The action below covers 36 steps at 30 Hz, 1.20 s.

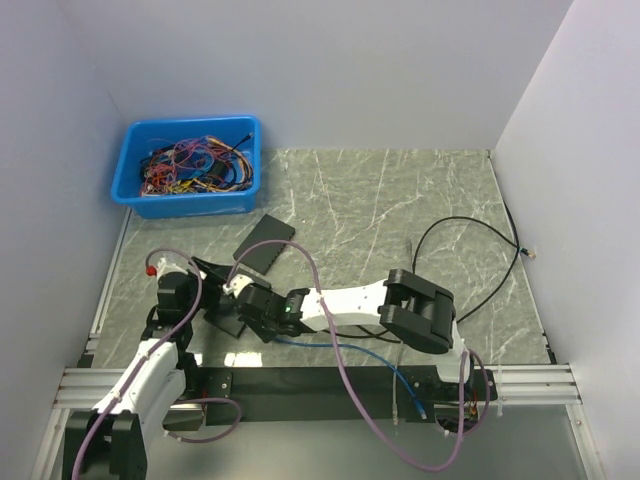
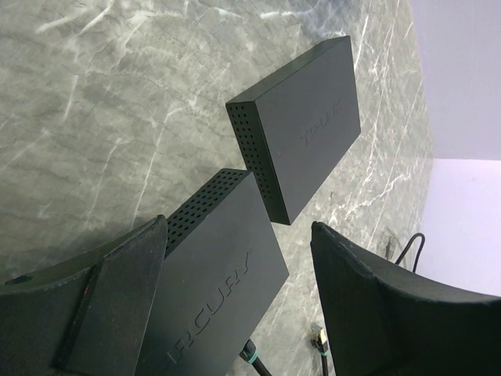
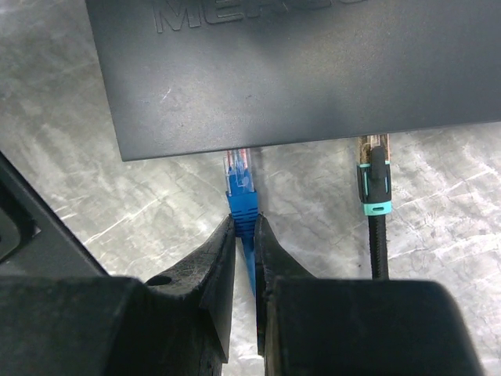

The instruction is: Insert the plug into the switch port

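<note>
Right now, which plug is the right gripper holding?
The blue plug, pinched in the right gripper, tip at the switch edge; the teal-collared black plug beside it is free.

You get bright, even light; shadows on the worktop (image 1: 400, 200) are soft, and its surface shows a faint sheen close up.

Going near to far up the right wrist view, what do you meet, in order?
Right gripper → blue plug pinched between its fingers → black switch, with the plug's tip at its near edge.
</note>
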Tool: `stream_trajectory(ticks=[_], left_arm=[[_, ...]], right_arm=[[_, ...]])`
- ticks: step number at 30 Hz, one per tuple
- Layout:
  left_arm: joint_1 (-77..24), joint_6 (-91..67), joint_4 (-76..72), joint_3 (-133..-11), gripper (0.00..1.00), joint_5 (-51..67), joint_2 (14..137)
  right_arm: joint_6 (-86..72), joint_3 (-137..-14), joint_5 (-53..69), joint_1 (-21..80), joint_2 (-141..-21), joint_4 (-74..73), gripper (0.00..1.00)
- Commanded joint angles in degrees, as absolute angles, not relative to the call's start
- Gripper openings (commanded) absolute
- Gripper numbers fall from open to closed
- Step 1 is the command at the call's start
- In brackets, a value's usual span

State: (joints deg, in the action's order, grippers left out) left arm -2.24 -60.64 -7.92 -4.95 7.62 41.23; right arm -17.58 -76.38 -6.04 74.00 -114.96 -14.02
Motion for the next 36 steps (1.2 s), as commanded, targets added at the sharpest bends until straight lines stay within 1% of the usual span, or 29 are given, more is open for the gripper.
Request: stream_trajectory(ticks=[1,7,12,19,28,36], left_arm=[[-5.4,-61.8,2.9,-2.5,0.8,15.1,45.0],[-11.2,-66.4,1.6,-2.0,0.81,13.1,45.0],[-15.9,-69.7,1.0,-2.7,0.81,12.1,45.2],[-18.5,-70.8,-2.3,-2.7,0.81,9.1,46.0],[-18.6,-66.5,-5.8,-5.1,0.81,6.0,49.1],[-18.6,-60.7,-7.0,-10.6,0.79,5.0,57.2]], right_arm=[[-18.0,-75.7,-14.0,72.1,-111.1,-0.1,0.0],[-18.3,-67.9,-13.5,68.1,-106.0,2.3,0.0],[-17.1,-63.3,-16.4,67.2,-101.6,0.6,0.0],[-16.0,-57.8,-13.7,66.8,-96.7,1.8,0.0],[-16.8,-57.6,-12.5,70.5,-96.8,1.2,0.0],[-18.7,-58.4,-11.3,71.8,-100.4,0.4,0.0]])
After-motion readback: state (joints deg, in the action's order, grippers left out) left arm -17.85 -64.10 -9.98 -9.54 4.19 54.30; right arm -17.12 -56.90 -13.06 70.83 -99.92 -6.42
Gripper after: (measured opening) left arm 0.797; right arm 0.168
